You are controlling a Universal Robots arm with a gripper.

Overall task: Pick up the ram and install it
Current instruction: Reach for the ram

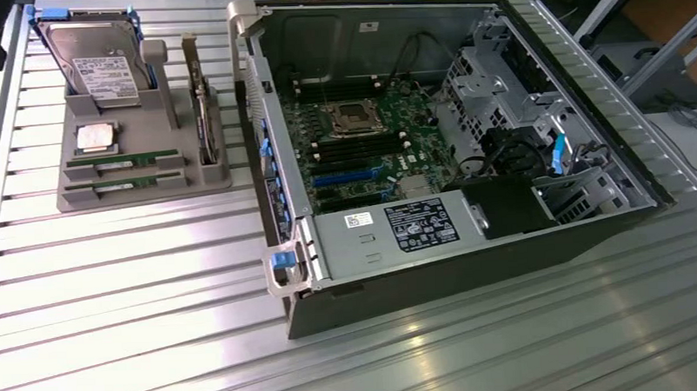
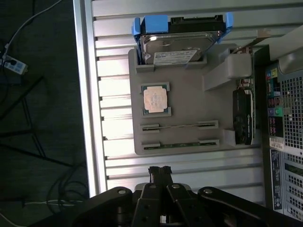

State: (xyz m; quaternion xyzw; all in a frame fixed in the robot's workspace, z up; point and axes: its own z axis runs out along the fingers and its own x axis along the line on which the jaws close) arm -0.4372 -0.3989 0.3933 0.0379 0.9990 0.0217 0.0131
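Observation:
Two ram sticks lie in slots at the front of the grey parts tray (image 1: 140, 198): one ram stick (image 1: 124, 158) and a second (image 1: 124, 180) beside it. From the wrist they show edge-on, as one ram stick (image 2: 180, 126) and the other (image 2: 180, 144). My gripper (image 2: 159, 171) hovers over the slatted table just off the tray's ram end, apart from both sticks. Its fingers are shut with nothing between them. The open computer case (image 1: 627, 199) lies at the exterior view's right, with dark memory slots (image 1: 359, 149) on its motherboard.
The tray also holds a hard drive (image 1: 94, 61) in a blue carrier, a square silver CPU (image 1: 96, 136) and an upright card (image 1: 203, 114) with a metal bracket. The case's rear panel (image 2: 286, 118) stands beside the tray. The table's edge (image 2: 83, 94) drops to a dark floor with cables.

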